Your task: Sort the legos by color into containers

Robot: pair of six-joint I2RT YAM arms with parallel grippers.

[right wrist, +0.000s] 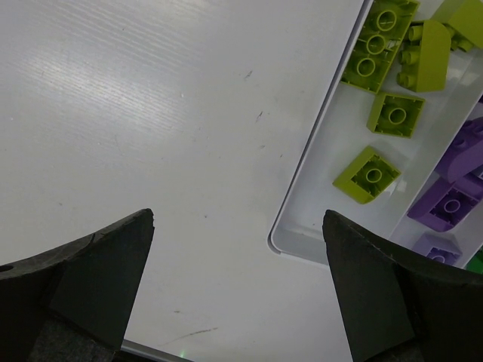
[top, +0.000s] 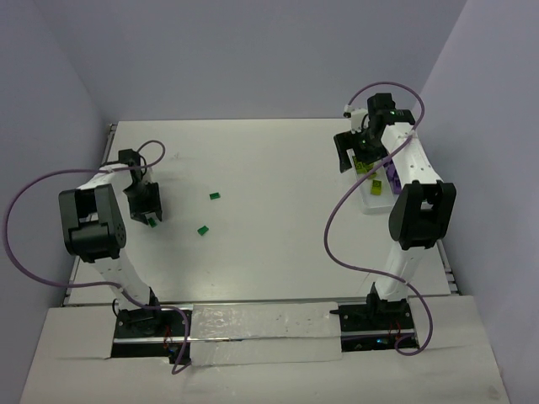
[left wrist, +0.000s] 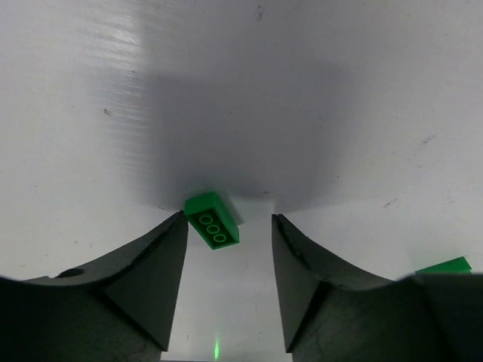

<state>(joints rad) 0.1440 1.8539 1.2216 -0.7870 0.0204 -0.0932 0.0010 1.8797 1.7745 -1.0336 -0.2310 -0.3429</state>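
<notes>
On the left of the counter [top: 269,168], the left end effector [left wrist: 229,217] is pointing down with its jaws standing at a middling gap, one on either side of a dark green brick [left wrist: 212,219] and not clamped on it. That brick is lying flat on the counter, upside down, with a single row of three hollow tubes showing. In the left wrist view its long axis is running diagonally from upper left to lower right, so it is sitting skewed across the gap rather than square to the fingers. Its upper-left corner is just beside the left fingertip [left wrist: 178,223], while a clear strip of counter is separating it from the right finger [left wrist: 290,241]. A second green brick [left wrist: 445,265] is peeking out past that right finger.

Towards the middle, that second brick and a third green one [top: 215,196] [top: 202,228] are lying loose, well apart from both arms.

On the right, the right end effector [right wrist: 238,219] is hanging wide open and holding nothing, over bare counter just beside the left rim of a white tray [right wrist: 309,154]. Inside the tray, yellow-green bricks [right wrist: 395,115] are lying at mixed angles, the longest one [right wrist: 375,45] roughly following the rim. Purple bricks [right wrist: 449,204] are sitting further right, beyond a white divider; whether that is a second tray is unclear.
</notes>
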